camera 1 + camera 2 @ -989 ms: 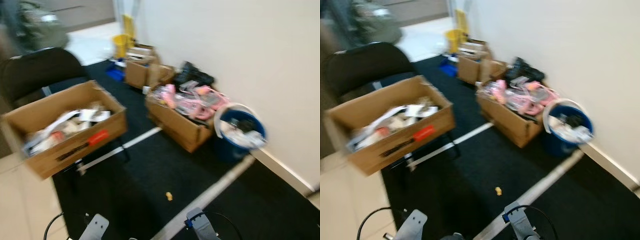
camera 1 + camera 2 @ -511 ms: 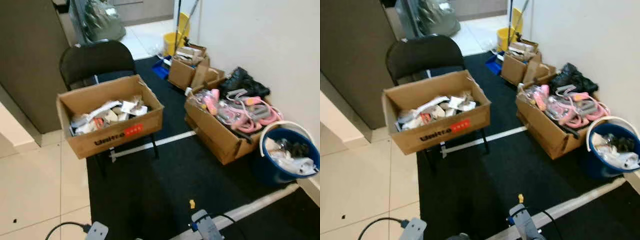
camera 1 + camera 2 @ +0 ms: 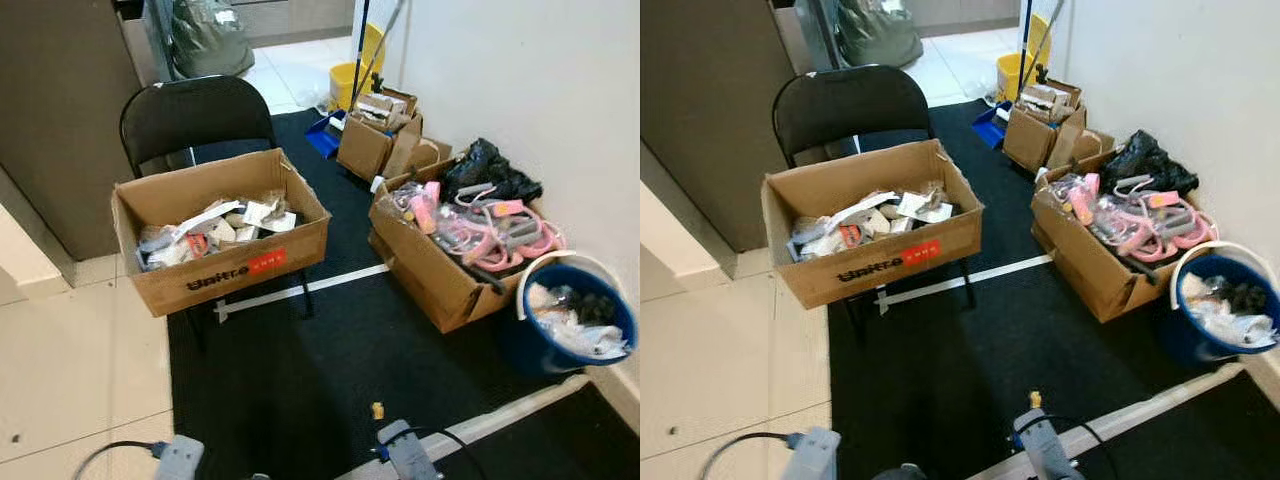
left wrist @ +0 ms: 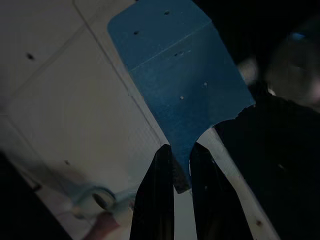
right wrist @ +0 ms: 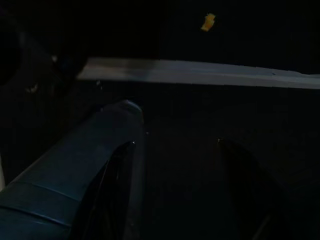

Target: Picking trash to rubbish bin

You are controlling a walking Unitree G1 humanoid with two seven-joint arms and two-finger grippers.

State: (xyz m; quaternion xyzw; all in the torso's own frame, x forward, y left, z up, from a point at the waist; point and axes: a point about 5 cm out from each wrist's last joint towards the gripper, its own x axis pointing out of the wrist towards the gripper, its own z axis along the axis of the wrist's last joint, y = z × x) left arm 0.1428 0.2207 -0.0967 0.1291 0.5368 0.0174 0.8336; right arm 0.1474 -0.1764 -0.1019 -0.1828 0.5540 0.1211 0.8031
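Note:
A small yellow scrap (image 3: pixel 378 410) lies on the black mat (image 3: pixel 300 380), just ahead of my right arm (image 3: pixel 405 455); the right wrist view has the scrap (image 5: pixel 208 21) beyond a white strip. At the right wall stands a blue bucket (image 3: pixel 575 320) with a white rim, holding crumpled rubbish. My left arm (image 3: pixel 180 460) hangs low over the tiles. Its gripper (image 4: pixel 181 200) is slightly open with nothing held, above a blue panel (image 4: pixel 180 80). In the dark right wrist view my right gripper (image 5: pixel 175 200) hangs open and empty.
A cardboard box (image 3: pixel 220 245) of paper scraps sits on a black folding chair (image 3: pixel 195 115). Another box (image 3: pixel 455 255) with pink items lies left of the bucket. Smaller boxes (image 3: pixel 375 135) and a yellow mop bucket (image 3: pixel 350 85) stand farther back. A white strip (image 3: pixel 500 415) crosses the mat.
The camera has swung and steadied: the blur is gone and the chair box now sits centre-left. Nothing on the floor has moved, and both arms still hang low.

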